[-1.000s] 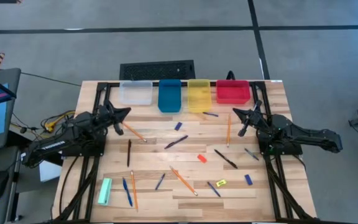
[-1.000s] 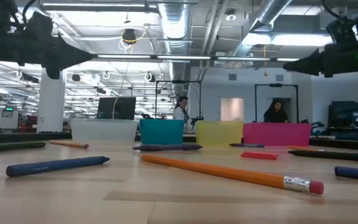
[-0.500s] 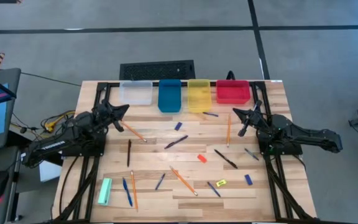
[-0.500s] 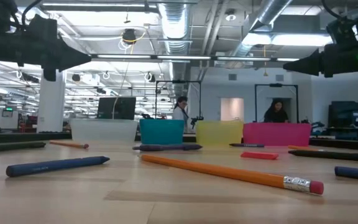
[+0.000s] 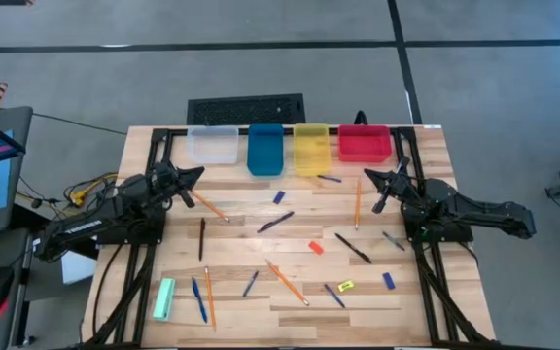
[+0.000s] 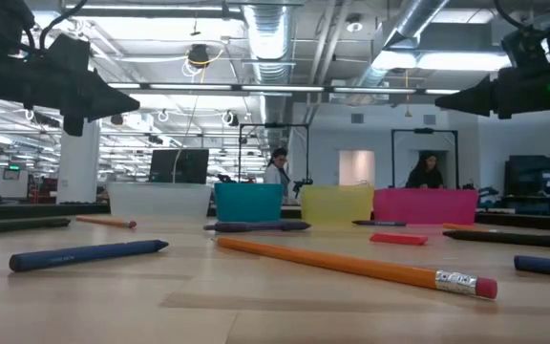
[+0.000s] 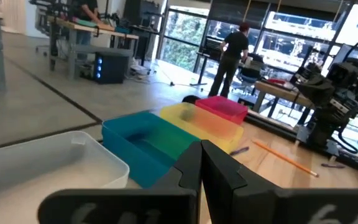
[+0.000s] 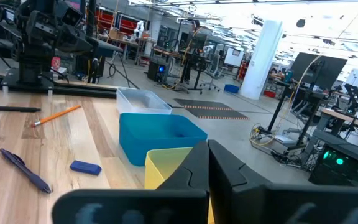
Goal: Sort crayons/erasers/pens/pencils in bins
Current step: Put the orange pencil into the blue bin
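The four bins [image 5: 288, 148] sit in a row at the table's far edge, long sides pointing away. Pencils [image 5: 286, 282] and pens [image 5: 352, 248] lie flat, scattered and pointing different ways. The left gripper [image 5: 198, 175] and right gripper [image 5: 367, 176] hover clenched and empty.

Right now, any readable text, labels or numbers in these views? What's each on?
"SN": white letters on the dark blue crayon, cut off by the low view's right edge.
Blue crayon: faint print, too blurred to read.
Green sign far back in the room: too small to read.
Nothing else legible.
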Motion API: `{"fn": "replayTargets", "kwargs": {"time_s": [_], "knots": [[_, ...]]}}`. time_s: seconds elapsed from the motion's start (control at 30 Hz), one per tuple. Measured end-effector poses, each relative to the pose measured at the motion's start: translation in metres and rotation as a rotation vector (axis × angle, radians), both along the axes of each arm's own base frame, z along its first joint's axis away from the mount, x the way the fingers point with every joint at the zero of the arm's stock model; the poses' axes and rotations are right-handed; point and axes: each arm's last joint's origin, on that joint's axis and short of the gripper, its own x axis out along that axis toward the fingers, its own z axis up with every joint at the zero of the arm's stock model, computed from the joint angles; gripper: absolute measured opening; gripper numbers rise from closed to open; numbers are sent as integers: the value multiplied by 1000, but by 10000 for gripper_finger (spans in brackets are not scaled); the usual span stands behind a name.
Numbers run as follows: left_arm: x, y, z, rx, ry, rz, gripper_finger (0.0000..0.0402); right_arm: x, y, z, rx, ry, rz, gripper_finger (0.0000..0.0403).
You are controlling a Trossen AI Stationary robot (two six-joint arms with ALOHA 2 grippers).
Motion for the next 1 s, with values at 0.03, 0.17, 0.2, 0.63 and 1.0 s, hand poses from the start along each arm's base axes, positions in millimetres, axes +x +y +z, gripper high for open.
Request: {"fn": "replayTargets", "kwargs": {"time_s": [0.03,0.17,0.2,0.63,1.0], "knots": [[0,0,0,1,1,-1,0,0,0,0,0,0,0,17],[1,-1,1,19,0,-38,0,0,0,0,0,0,0,17],[1,-2,1,21,0,-66,0,0,0,0,0,0,0,17],[3,-6,1,35,7,-221,0,0,0,0,0,0,0,16],[9,-4,14,81,105,-234,0,0,0,0,0,0,0,17]]}}
